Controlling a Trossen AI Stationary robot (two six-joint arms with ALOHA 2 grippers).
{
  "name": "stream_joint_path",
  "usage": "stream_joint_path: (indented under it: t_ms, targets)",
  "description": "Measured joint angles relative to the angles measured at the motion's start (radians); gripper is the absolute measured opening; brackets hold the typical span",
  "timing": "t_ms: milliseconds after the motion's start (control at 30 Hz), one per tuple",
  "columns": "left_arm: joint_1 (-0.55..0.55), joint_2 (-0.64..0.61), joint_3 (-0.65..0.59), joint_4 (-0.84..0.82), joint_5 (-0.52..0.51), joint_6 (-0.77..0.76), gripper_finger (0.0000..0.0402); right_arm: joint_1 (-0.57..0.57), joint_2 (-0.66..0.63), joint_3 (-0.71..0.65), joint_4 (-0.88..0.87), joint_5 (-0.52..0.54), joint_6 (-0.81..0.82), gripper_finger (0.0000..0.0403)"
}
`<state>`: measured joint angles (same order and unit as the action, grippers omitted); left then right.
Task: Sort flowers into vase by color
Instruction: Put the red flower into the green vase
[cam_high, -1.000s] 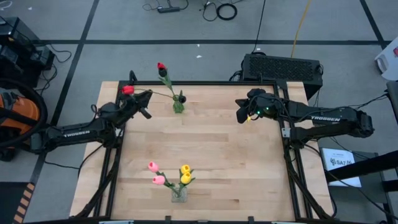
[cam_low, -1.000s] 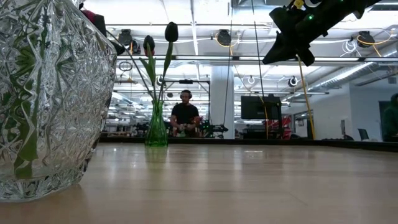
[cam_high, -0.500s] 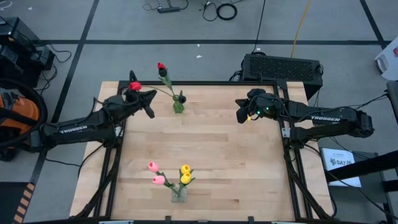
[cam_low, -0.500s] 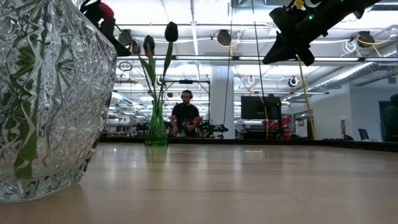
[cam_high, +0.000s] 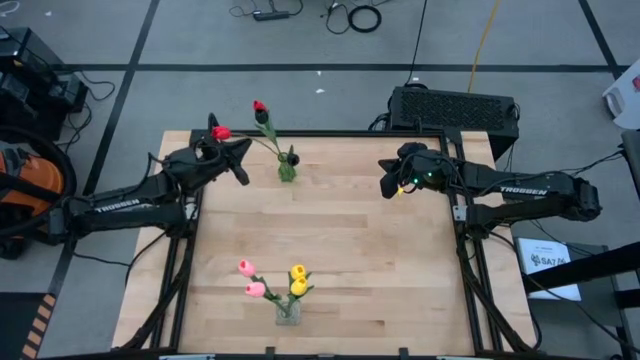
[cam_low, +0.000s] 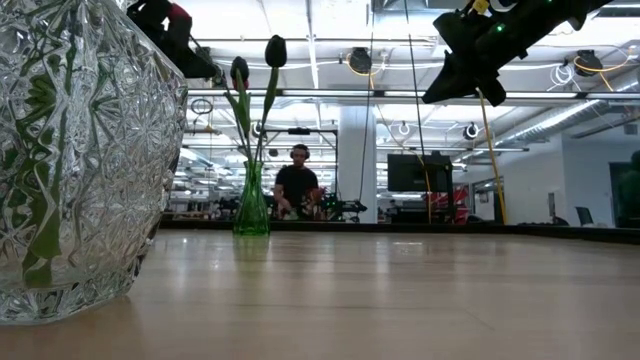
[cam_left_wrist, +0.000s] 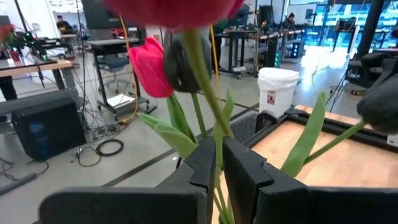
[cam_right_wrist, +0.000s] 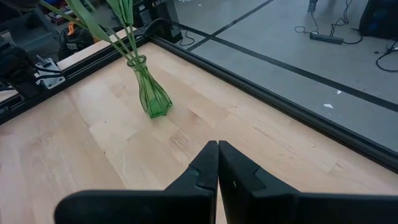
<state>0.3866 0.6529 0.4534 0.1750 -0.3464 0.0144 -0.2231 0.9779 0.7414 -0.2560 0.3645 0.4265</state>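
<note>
Left end effector (cam_high: 243, 163): raised near the bench's far left corner, just beside the green vase (cam_high: 287, 171), fingers (cam_left_wrist: 205, 163) clamped on the green stem of a red tulip (cam_high: 220, 133) (its head sits above the arm).
Right end effector (cam_high: 385, 187): hanging in the air over the bench's far right part, fingers pressed together on nothing.
Green vase: on the bench (cam_high: 340, 260) near its far edge, holding a red tulip head (cam_high: 260, 106) and two dark ones (cam_high: 292, 158).
Clear glass vase (cam_high: 288, 311): at the near edge, holding two pink heads (cam_high: 246, 268) and two yellow heads (cam_high: 297, 272).
Background: a person (cam_low: 298, 185) sits beyond the bench (low view).
</note>
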Motion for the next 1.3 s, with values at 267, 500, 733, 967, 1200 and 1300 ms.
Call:
stream_joint_path:
  t_ms: [267, 500, 733, 967, 1200, 1300]
  targets:
    - [0.000, 0.003, 0.005, 0.017, -0.003, -0.006, 0.0035, 0.000, 0.000, 0.000, 0.000, 0.000, -0.001, 0.0004]
    - [0.000, 0.005, 0.017, -0.002, -0.002, -0.008, 0.0035, 0.000, 0.000, 0.000, 0.000, 0.000, -0.001, 0.0004]
    - [0.000, 0.007, 0.021, -0.065, 0.023, -0.009, 0.0035, 0.000, 0.000, 0.000, 0.000, -0.003, -0.001, 0.0004]
    - [0.000, 0.007, 0.021, -0.065, 0.112, -0.010, 0.0080, 0.000, 0.000, 0.000, 0.000, -0.003, -0.005, 0.0004]
    - [0.000, 0.007, 0.021, -0.065, 0.193, -0.009, 0.0138, 0.000, 0.000, 0.000, 0.000, -0.003, -0.005, 0.0004]
    - [-0.001, 0.007, 0.021, -0.094, 0.263, -0.011, 0.0141, 0.000, 0.000, 0.000, 0.000, -0.003, -0.004, 0.0004]
